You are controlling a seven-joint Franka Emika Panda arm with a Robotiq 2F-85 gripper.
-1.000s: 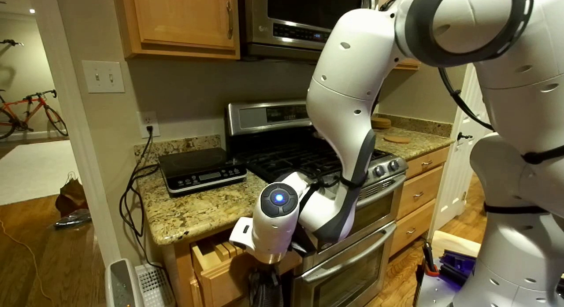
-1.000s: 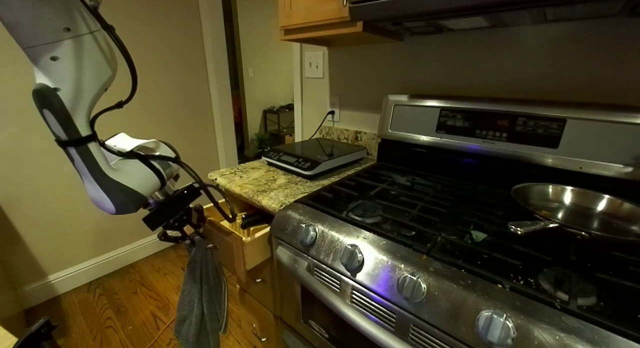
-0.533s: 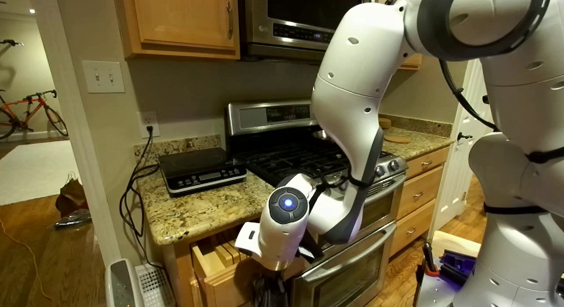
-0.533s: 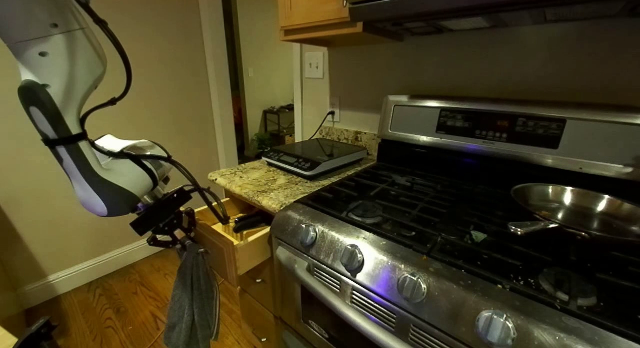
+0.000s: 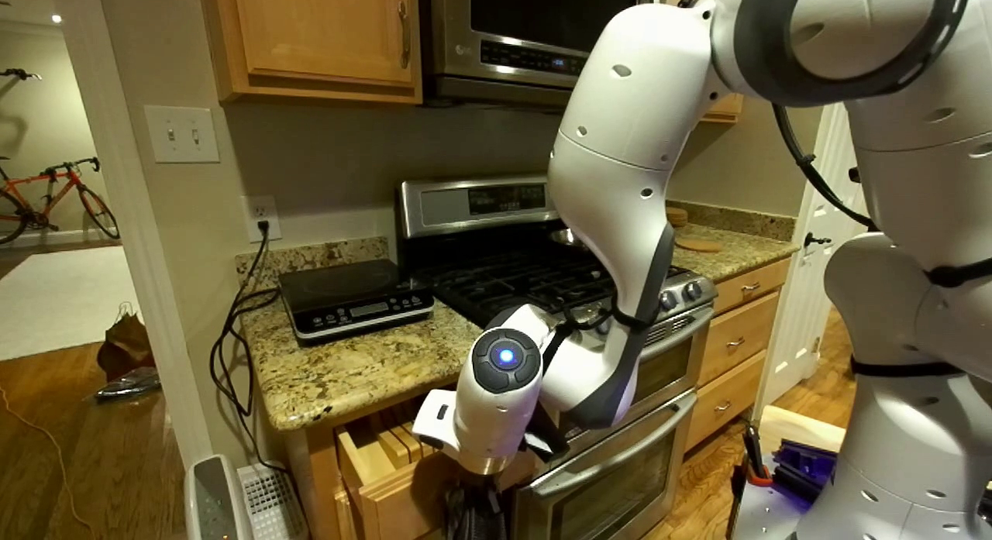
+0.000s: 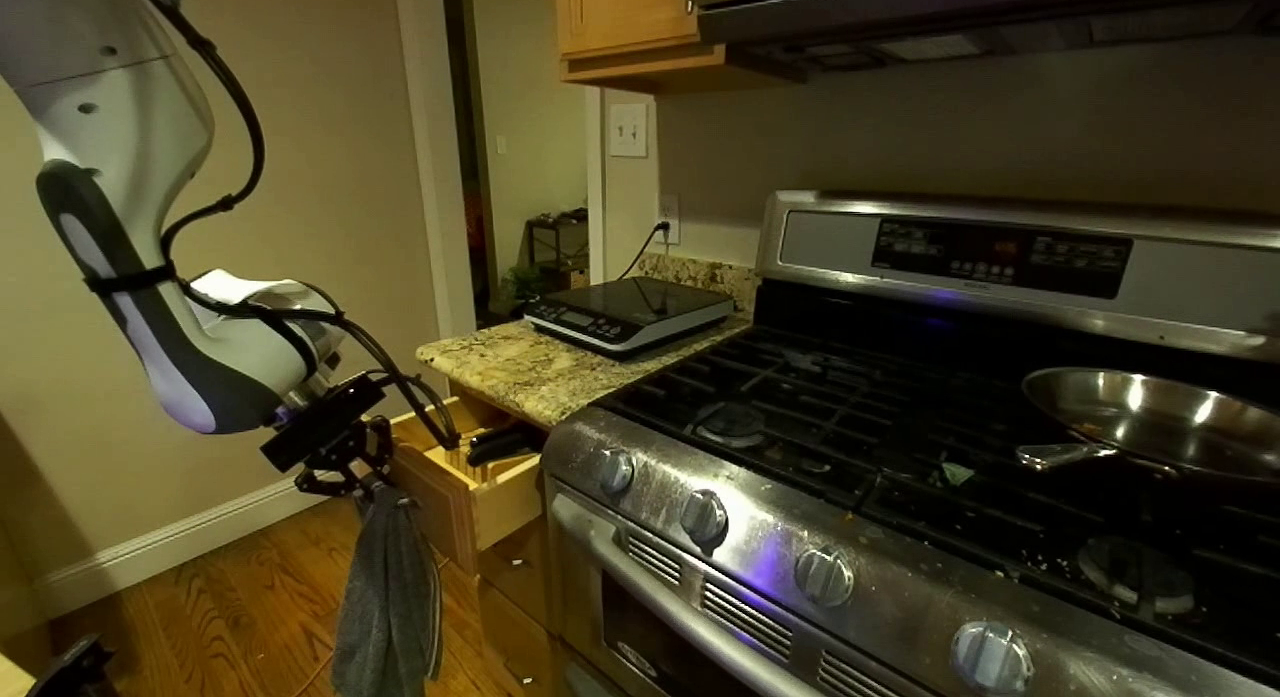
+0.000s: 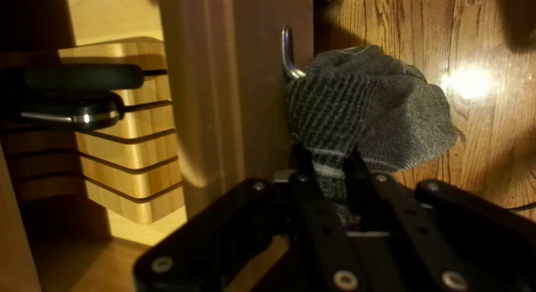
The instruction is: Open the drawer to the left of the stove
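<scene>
wrist view: end effector (image 7: 329,158) pinching towel (image 7: 360,107), drawer (image 7: 234,107) open; exterior view: lg microwave (image 5: 527,48).

A grey woven towel (image 7: 364,112) is pinched in the gripper (image 7: 328,164) and hangs below it. Higher than the gripper stands a flat black hotplate (image 5: 349,292) on the speckled granite tabletop (image 5: 364,373); much higher is a boxy steel microwave (image 5: 527,36).

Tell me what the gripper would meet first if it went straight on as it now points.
The gripper would first meet the gray towel it holds, hanging below; beyond that, depth is unclear, perhaps the wood floor.
</scene>
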